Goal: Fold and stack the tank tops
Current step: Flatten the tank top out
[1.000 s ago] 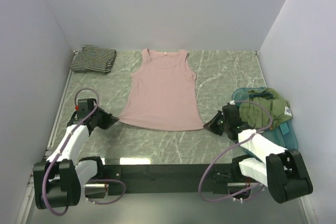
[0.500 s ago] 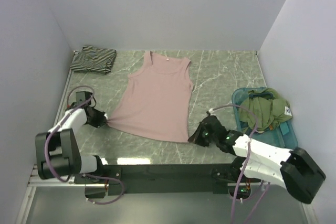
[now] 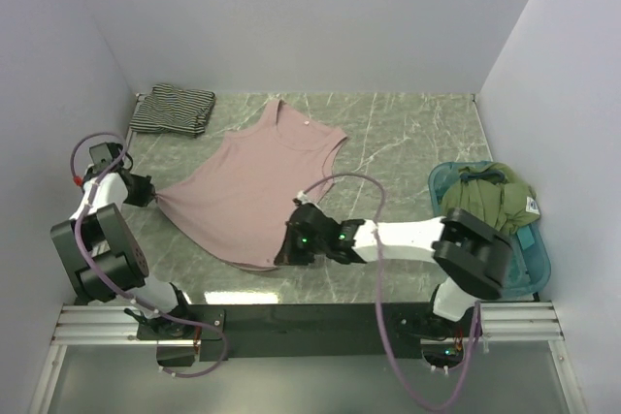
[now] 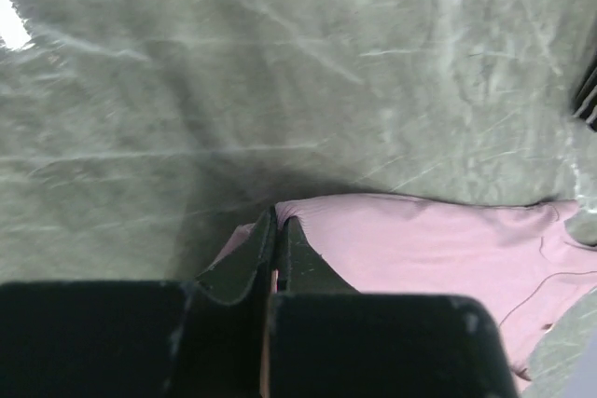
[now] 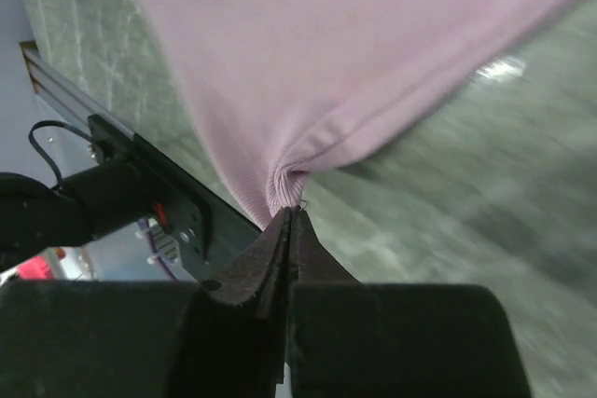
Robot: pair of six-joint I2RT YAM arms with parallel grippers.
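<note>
Back-left: one striped top [image 3: 173, 110]; left gripper [image 3: 151, 195], right gripper [image 3: 283, 257] pinch one pink top [image 3: 252, 181].

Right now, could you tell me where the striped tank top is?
In the top view, the striped tank top lies folded at the far left corner of the table, apart from the pink tank top.

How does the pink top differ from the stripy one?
The pink tank top is plain mauve; the striped tank top is black-and-white. The pink one lies spread out and skewed; the striped one is a folded bundle in the far left corner. The left gripper and right gripper each pinch a hem corner of the pink one; nothing touches the striped one.
</note>
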